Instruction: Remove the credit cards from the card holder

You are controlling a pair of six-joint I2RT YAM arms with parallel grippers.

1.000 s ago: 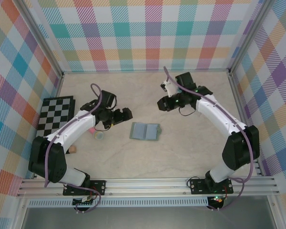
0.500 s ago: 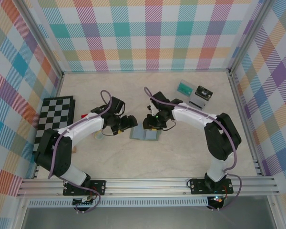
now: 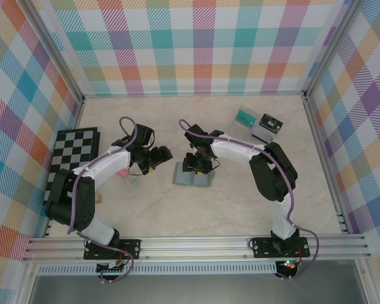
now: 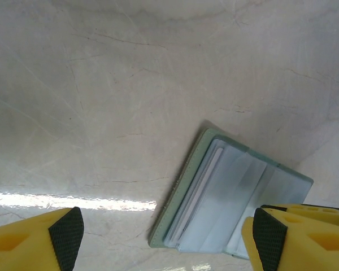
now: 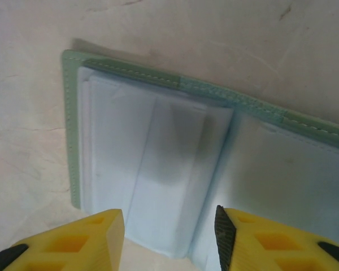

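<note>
Hovering over the far edge of the card holder [image 3: 193, 175], right hand [image 3: 196, 166] released, yellow fingers [image 5: 73, 243] parted above the pale pockets, grasping nothing. Lying flat and spread open near mid-tabletop [image 3: 240, 196], both panels facing up. Poised just left of it, left hand [image 3: 158, 157] released wide, tabletop and part of the card holder showing between its fingertips [image 4: 65, 228]. Chequered board [image 3: 76, 152] well off to the left.
</note>
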